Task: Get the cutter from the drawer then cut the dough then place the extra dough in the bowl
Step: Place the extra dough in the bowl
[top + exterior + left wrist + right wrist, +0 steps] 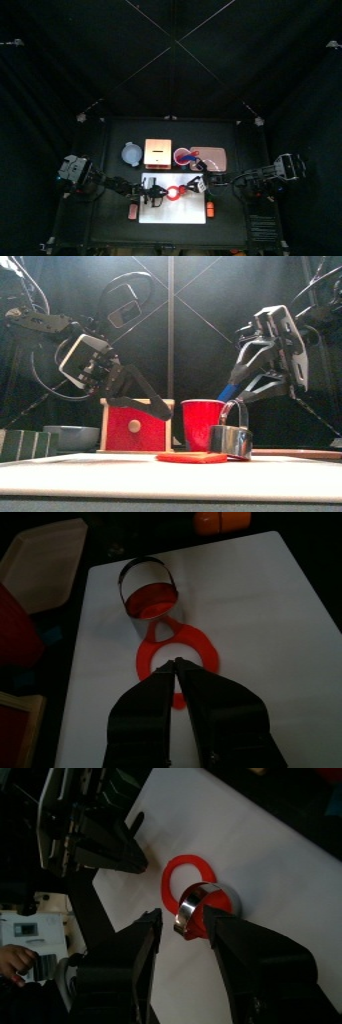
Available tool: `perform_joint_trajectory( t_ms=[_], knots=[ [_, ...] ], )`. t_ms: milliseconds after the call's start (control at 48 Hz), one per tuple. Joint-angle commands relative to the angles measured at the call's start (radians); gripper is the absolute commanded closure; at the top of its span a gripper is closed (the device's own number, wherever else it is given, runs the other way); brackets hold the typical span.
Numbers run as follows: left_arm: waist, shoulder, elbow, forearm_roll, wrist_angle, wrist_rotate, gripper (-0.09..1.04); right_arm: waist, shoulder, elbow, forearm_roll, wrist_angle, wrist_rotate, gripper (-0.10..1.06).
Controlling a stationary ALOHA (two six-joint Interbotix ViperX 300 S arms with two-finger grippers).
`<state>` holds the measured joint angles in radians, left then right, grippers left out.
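Note:
A red dough ring (181,640) lies flat on the white cutting board (274,632). My left gripper (177,670) is down at the ring's near edge, its jaws shut with red dough showing between them. Just past the ring stands the round metal cutter (150,594), its wire handle up and a red dough disc inside. In the front view the cutter (230,441) rests on the board beside the dough (191,457). My right gripper (187,920) hangs just above the cutter (205,908), jaws apart, and I cannot see it touching.
Behind the board stand the wooden box with the red drawer front (131,424), the blue-grey bowl (70,437), the red cup (201,421) with knives and the pink tray (211,158). An orange toy (211,210) lies at the board's right edge.

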<state>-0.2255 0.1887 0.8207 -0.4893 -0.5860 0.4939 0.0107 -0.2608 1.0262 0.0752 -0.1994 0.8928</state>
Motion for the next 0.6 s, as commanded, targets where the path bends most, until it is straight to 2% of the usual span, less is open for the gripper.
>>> perform_joint_trajectory(
  t_ms=[21,104,229,333,500,604],
  knots=[
    [0.003,-0.011,-0.017,0.000,-0.005,-0.003,0.39,-0.014,-0.060,-0.011,-0.011,0.029,-0.002,0.20],
    [0.003,-0.009,-0.017,-0.002,-0.005,-0.003,0.39,-0.017,-0.074,-0.015,-0.025,0.046,-0.003,0.20],
    [0.006,-0.009,-0.021,-0.002,-0.005,0.000,0.39,-0.015,-0.091,-0.044,-0.089,0.120,0.003,0.20],
    [0.020,-0.008,-0.029,-0.002,-0.005,0.002,0.39,-0.008,-0.086,-0.095,-0.150,0.255,0.003,0.20],
    [0.038,0.011,-0.037,0.000,-0.003,0.003,0.39,0.017,-0.049,-0.204,-0.252,0.546,0.014,0.20],
    [0.040,0.018,-0.041,0.000,-0.003,0.002,0.39,0.032,-0.035,-0.244,-0.262,0.574,0.014,0.20]
  ],
)
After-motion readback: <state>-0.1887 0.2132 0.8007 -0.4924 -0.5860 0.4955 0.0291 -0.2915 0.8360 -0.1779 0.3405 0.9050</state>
